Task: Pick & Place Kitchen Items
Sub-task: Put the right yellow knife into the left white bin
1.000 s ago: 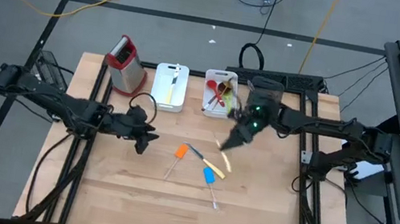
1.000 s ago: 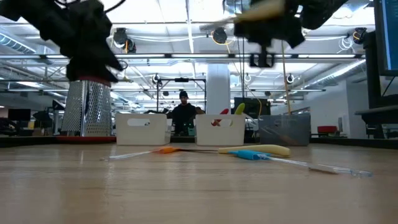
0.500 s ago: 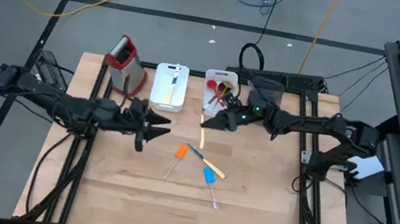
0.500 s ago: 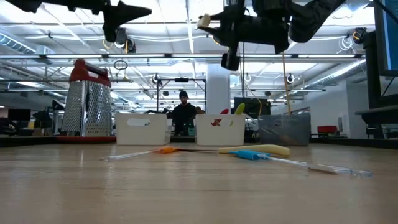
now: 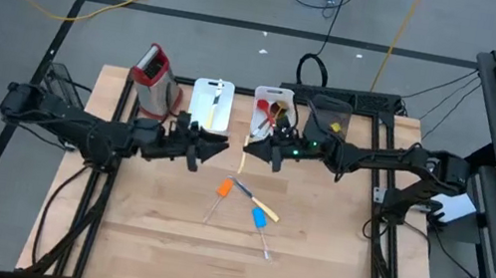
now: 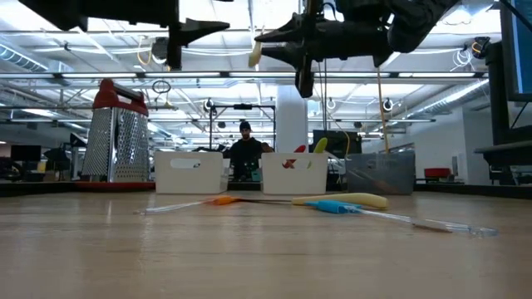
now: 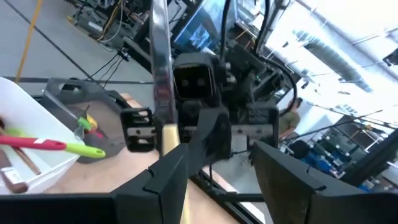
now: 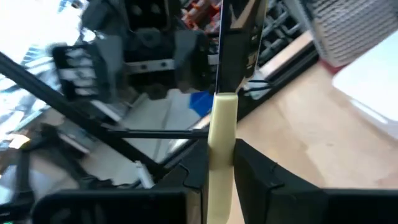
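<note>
On table: orange spatula [image 5: 224,188], blue spatula [image 5: 259,218] and yellow-handled knife [image 5: 264,207] lie near me, untouched.
My right gripper [image 5: 249,146]: pinching a cream-handled knife [image 5: 242,161], carried mid-air between the bins.
My left gripper [image 5: 218,149]: spread, facing it; probably a handover.
Change: both moved in; gap nearly closed.
</note>
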Motion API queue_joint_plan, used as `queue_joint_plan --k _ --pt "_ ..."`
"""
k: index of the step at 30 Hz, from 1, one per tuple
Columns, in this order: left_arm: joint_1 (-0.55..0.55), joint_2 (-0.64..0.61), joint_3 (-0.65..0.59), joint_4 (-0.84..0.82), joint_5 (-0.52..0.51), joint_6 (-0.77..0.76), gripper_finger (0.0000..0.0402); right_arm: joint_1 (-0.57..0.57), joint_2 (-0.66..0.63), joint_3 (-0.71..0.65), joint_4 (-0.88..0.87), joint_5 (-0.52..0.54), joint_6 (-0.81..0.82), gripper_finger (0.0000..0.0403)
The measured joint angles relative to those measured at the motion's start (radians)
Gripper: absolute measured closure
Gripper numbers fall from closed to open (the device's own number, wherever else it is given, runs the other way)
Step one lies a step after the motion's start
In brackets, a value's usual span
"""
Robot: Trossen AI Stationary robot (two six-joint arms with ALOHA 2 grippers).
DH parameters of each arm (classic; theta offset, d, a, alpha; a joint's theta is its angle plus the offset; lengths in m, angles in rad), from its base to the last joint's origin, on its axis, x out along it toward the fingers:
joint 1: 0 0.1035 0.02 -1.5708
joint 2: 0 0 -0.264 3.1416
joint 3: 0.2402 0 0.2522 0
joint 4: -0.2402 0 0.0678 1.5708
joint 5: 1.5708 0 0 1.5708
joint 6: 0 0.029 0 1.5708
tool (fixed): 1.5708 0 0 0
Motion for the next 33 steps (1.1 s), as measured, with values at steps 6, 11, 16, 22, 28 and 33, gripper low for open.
queue_joint_plan --k 6,11,16,22,28,33 --pt "0.023 0.084 0.084 -0.003 0.000 0.037 0.0218 0.007 0.000 0.000 -0.038 0.063 -0.067 0.0361" --pt "0.052 0.110 0.125 -0.099 0.002 0.102 0.0218 0.006 0.000 0.000 -0.059 0.063 -0.103 0.0361" --pt "0.090 0.110 0.127 -0.192 0.012 0.062 0.0218 0.006 0.000 0.000 -0.061 -0.009 -0.113 0.0361" --pt "0.098 0.124 0.127 -0.198 0.067 0.055 0.0218 0.003 0.000 0.000 -0.082 -0.018 -0.134 0.0361" --pt "0.098 0.138 0.127 -0.191 0.088 0.002 0.0218 -0.001 0.000 0.000 -0.085 -0.044 -0.136 0.0361" --pt "0.098 0.162 0.128 -0.142 0.116 -0.041 0.0218 -0.001 0.000 0.000 -0.085 -0.045 -0.127 0.0361"
